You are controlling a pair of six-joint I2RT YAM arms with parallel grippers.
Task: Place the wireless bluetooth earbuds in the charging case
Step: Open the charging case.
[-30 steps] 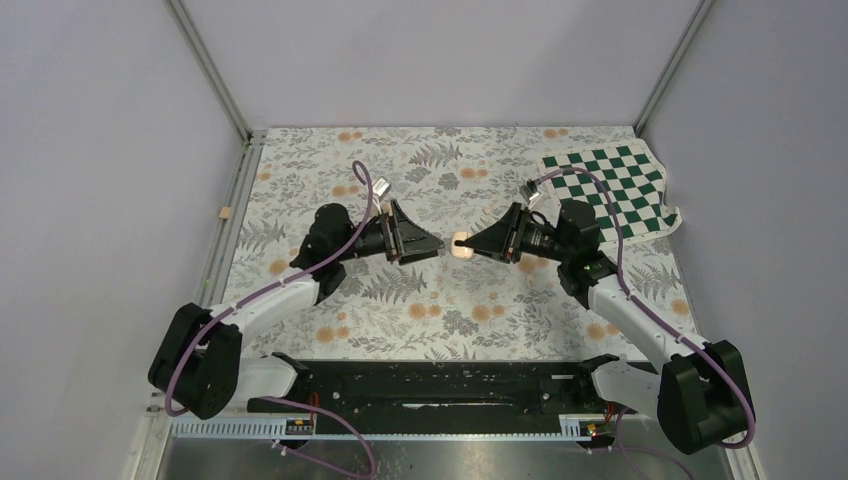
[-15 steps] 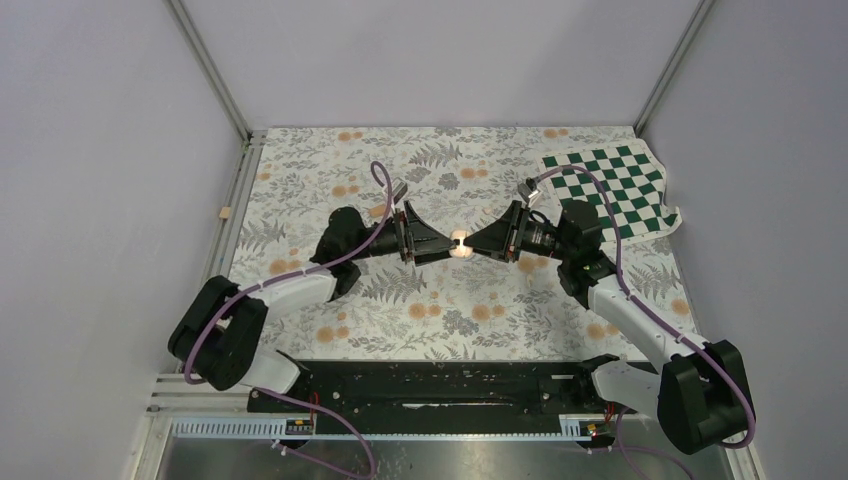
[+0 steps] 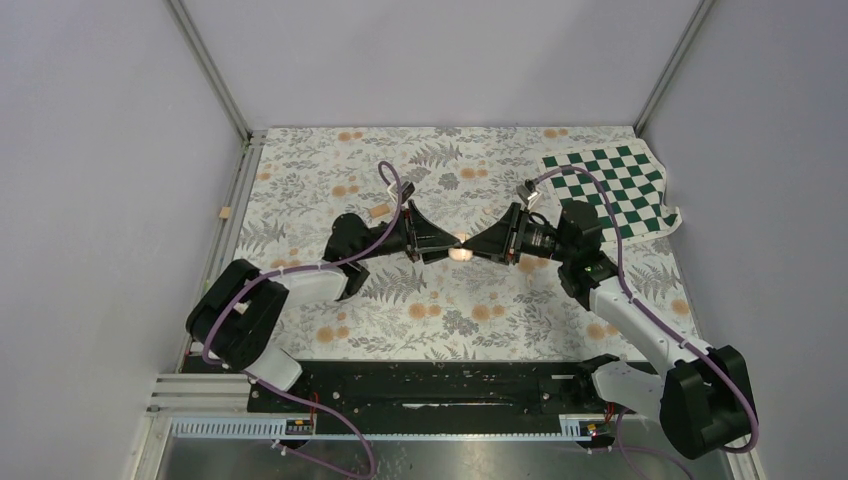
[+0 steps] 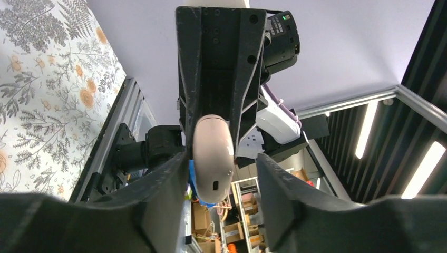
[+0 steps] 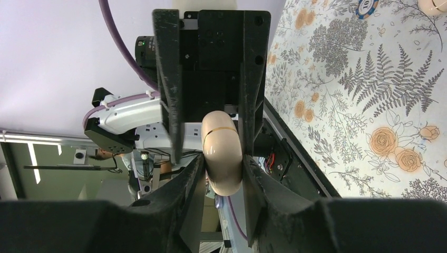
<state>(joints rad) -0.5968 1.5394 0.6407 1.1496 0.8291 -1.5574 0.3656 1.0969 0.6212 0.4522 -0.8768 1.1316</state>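
The charging case [image 3: 461, 250], pale peach and rounded with its lid shut, hangs in the air above the mat's middle. My right gripper [image 3: 473, 246] is shut on it from the right; in the right wrist view both fingers press the case [image 5: 222, 158]. My left gripper [image 3: 447, 246] meets it from the left, open, fingers either side of the case [image 4: 212, 158], with a gap at one finger. The left gripper [image 4: 221, 171] and right gripper [image 5: 222, 171] face each other. A peach rounded bit [image 5: 433, 4] at the edge may be an earbud; I cannot tell.
A floral mat [image 3: 440, 310] covers the table. A green checkered cloth [image 3: 612, 185] lies at the back right. A small tan block [image 3: 224, 212] sits on the left rail. A blue chip [image 5: 365, 7] lies on the mat. Grey walls stand close on three sides.
My left arm has swung right and forward until its open fingers straddle the case. The right gripper has kept the case nearly still in the air.
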